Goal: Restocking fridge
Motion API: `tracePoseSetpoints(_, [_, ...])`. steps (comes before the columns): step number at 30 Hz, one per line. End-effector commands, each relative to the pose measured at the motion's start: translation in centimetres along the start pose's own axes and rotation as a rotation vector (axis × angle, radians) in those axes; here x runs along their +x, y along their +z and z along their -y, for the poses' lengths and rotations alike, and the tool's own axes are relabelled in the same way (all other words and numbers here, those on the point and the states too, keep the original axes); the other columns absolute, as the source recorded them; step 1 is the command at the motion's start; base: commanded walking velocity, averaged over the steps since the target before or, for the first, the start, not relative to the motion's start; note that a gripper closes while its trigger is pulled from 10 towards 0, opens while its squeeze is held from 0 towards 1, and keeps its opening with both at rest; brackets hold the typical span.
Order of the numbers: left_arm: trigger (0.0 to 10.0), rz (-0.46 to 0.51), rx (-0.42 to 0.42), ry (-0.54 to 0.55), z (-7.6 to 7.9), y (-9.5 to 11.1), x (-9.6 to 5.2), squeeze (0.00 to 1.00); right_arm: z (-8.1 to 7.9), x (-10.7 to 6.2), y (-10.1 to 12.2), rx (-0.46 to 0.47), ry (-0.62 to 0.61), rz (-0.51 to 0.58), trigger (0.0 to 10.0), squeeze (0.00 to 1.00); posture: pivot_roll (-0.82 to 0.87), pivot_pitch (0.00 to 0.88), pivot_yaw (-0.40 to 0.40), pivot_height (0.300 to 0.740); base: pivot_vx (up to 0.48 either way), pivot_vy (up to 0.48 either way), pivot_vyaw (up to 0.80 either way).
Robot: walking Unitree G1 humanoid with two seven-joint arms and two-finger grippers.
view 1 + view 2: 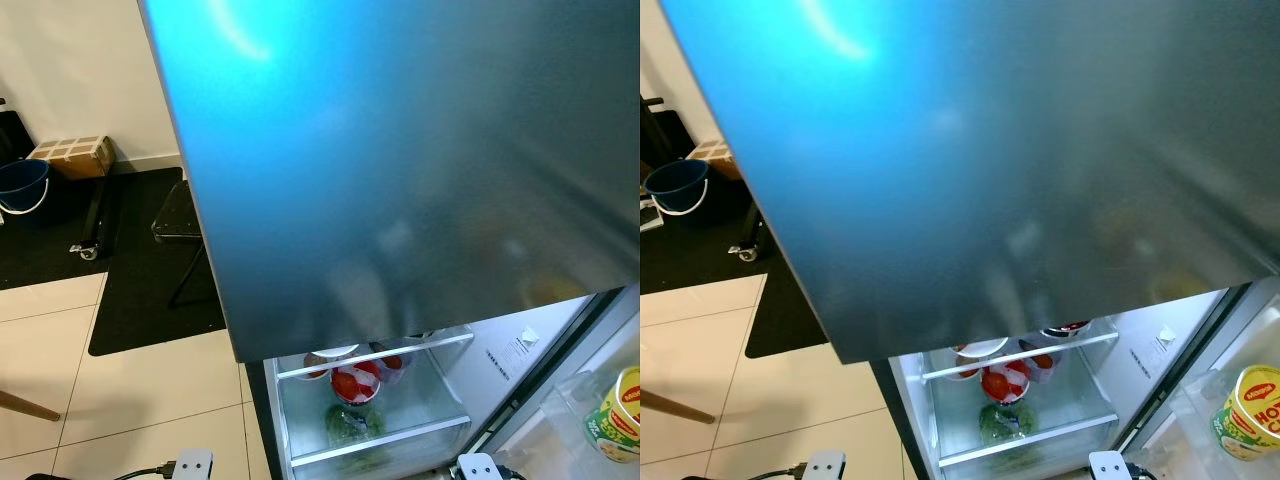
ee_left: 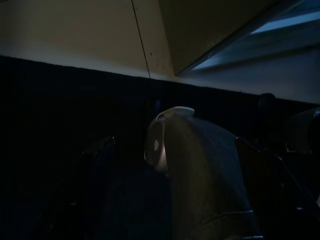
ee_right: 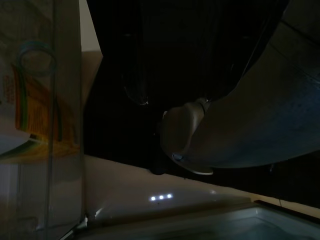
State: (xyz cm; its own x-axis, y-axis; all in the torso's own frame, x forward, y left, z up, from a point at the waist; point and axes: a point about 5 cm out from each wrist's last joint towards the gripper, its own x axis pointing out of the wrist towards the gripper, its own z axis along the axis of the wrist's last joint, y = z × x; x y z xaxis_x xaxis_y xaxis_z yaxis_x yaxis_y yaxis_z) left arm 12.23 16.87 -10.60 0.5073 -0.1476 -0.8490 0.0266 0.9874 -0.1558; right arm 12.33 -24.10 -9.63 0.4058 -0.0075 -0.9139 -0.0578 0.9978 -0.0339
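Facing the open fridge (image 1: 400, 150), its shelf (image 1: 375, 357) lies ahead below; each end effector's state I cannot tell.

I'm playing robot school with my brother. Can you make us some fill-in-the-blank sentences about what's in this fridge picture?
1. The fridge door hides the top, but below it the fridge is ____.
2. The bucket by the wall is coloured ____.
3. The noodle cup in the door shelf is mostly ____.
4. The leafy vegetable on the lower shelf is ____.

Missing words: open, blue, yellow, green
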Motion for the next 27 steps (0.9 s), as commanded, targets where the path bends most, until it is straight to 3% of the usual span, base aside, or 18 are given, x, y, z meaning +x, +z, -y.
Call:
tracePoseSetpoints(1, [10.0, -0.055, -0.015, -0.004, 0.35, -1.38, -0.20, 0.00, 0.07, -0.02, -0.07, -0.011, -0.001, -0.007, 10.0, 0.00, -0.01, 0.000, -0.022, 0.740, -0.480, 0.000, 0.00])
tracePoseSetpoints(11, [10.0, -0.057, -0.013, 0.004, 0.36, -1.43, -0.20, 0.00, 0.08, -0.01, 0.08, -0.012, 0.002, -0.004, 10.0, 0.00, -0.01, 0.000, -0.023, 0.740, -0.480, 0.000, 0.00])
tracePoseSetpoints(27, [10.0, -0.034, -0.042, 0.008, 0.16, -0.94, -0.13, 0.00, -0.04, 0.01, 0.04, -0.011, 0.013, -0.008, 10.0, 0.00, -0.01, 0.000, -0.023, 0.740, 0.000, 0.000, 0.00])
